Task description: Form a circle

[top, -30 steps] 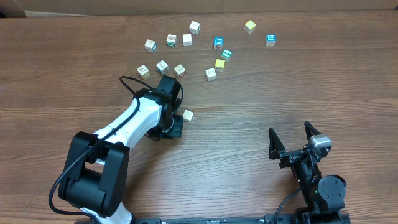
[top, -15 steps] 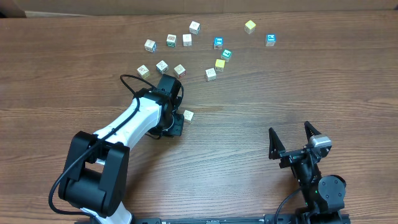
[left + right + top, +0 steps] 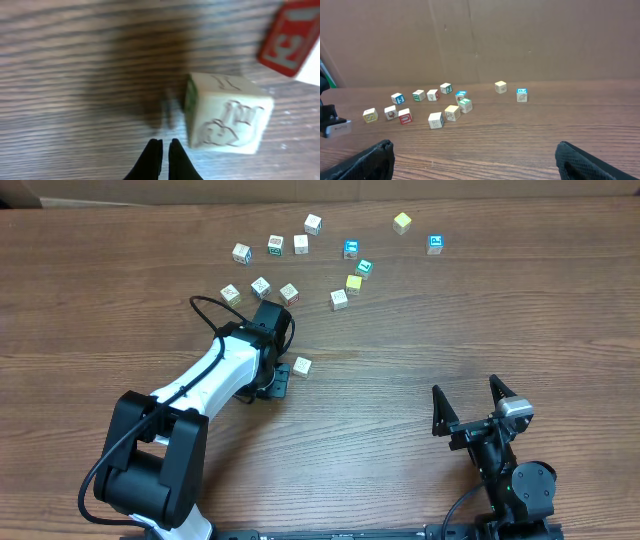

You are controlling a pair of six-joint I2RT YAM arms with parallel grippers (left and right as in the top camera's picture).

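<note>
Sitting just beside the clenched, empty left gripper [image 3: 165, 145], the nearest cube [image 3: 227, 112] looks light, hard, slick (apt to skid), best pinched across opposite faces, while other cubes [image 3: 301, 244] lie scattered beyond and the right gripper [image 3: 467, 392] gapes.

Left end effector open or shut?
Shut, empty: left end effector fingertips meet with nothing between; a whitish cube sits beside them.
</note>
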